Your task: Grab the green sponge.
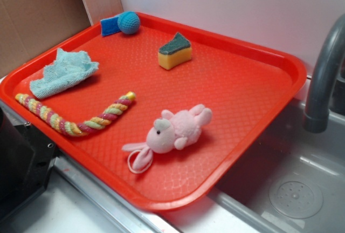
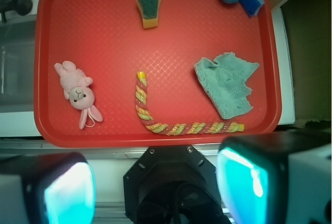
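End effector [image 2: 155,187] wide open, holding nothing, above the near rim of the red tray [image 2: 104,27]. Green sponge [image 2: 149,6] lies at the tray's far side, well apart from rope [image 2: 171,125], cloth [image 2: 226,83] and pink plush [image 2: 78,93]

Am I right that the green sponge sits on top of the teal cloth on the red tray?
Not quite. The green sponge lies alone on the bare red tray, well apart from the teal cloth; the exterior view shows this clearly.

Green sponge [image 1: 174,50] [image 2: 149,7], upright on tray
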{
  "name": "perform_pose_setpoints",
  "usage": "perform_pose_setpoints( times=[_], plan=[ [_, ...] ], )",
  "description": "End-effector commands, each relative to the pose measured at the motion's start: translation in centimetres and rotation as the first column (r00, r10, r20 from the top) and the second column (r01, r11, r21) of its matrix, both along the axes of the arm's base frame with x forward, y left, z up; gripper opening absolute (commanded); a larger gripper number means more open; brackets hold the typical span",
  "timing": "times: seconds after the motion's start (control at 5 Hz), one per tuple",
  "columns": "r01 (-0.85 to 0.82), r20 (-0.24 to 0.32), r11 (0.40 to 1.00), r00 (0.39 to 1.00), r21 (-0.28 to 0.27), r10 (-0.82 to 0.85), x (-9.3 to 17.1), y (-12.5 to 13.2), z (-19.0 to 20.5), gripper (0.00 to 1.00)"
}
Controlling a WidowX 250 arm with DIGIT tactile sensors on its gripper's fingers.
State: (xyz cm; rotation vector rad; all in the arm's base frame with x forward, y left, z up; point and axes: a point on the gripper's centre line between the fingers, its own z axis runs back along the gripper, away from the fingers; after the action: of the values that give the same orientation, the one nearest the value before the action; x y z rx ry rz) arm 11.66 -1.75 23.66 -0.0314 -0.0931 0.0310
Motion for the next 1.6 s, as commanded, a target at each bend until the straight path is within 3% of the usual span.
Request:
perform_pose_setpoints(
  times=[0.0, 0.2, 0.4, 0.6, 0.8, 1.0, 1.2, 1.4],
  plan=[
    [0.000, 0.000, 1.000, 1.000, 0.000, 0.000, 0.0, 0.0, 0.0, 1.00],
    [0.063, -0.060, 0.996, 0.996, -0.057, -0.066, 5.0, 0.3, -4.6, 1.00],
    [0.041, -0.011, 0.966, 0.999, -0.254, -0.045, 10.2, -0.7, -9.2, 1.00],
    [0.041, 0.010, 0.948, 0.999, -0.316, -0.040, 13.4, -0.9, -12.9, 1.00],
    [0.029, 0.027, 0.963, 0.999, -0.269, -0.023, 16.1, -0.7, -14.3, 1.00],
    [0.050, 0.031, 0.986, 0.998, -0.157, -0.045, 18.6, 0.0, -14.5, 1.00],
    [0.056, 0.031, 0.993, 0.998, -0.099, -0.053, 19.9, 0.6, -14.6, 1.00],
    [0.076, -0.010, 0.992, 0.997, -0.102, -0.078, 20.9, 0.5, -17.2, 1.00]
  ],
)
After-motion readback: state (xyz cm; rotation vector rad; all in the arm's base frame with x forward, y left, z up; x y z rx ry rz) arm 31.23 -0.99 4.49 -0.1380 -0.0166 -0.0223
